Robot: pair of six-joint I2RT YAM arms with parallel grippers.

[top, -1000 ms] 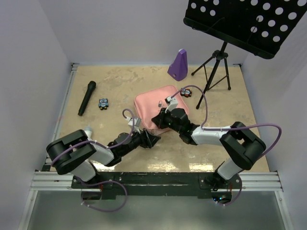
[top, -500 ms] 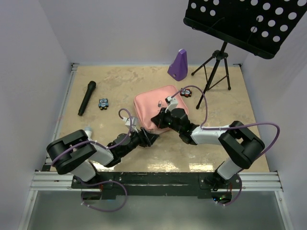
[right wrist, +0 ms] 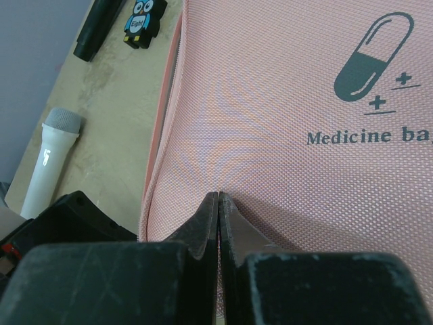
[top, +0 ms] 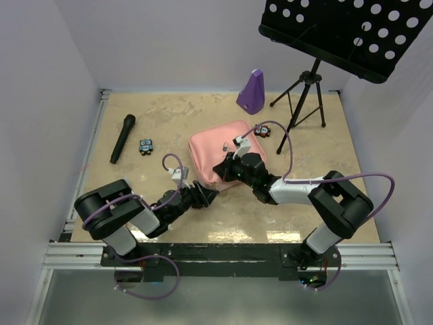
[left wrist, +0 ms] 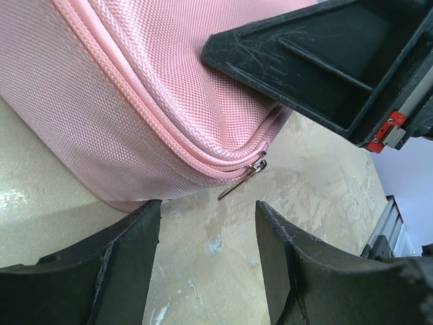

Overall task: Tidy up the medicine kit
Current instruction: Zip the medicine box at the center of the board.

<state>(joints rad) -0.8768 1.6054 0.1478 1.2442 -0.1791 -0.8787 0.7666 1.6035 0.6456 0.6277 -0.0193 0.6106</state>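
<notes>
Barely started, judging by the medicine kit (top: 220, 149): closed, zipped at the near corner, lying mid-table just ahead of both arms. Left gripper (left wrist: 206, 223) spread partway, empty, lined up on the zipper pull (left wrist: 243, 179) without touching it. Right gripper (right wrist: 219, 203) fully closed, holding nothing, tips against the pink lid. Yet to do: unzipping, opening, sorting. Around it, a mottled beige table (top: 169, 115) with 1 black microphone (top: 122, 139), 2 owl trinkets (top: 146, 145), 1 purple metronome (top: 250, 91) and 1 music stand (top: 304, 95), inside plain pale walls.
</notes>
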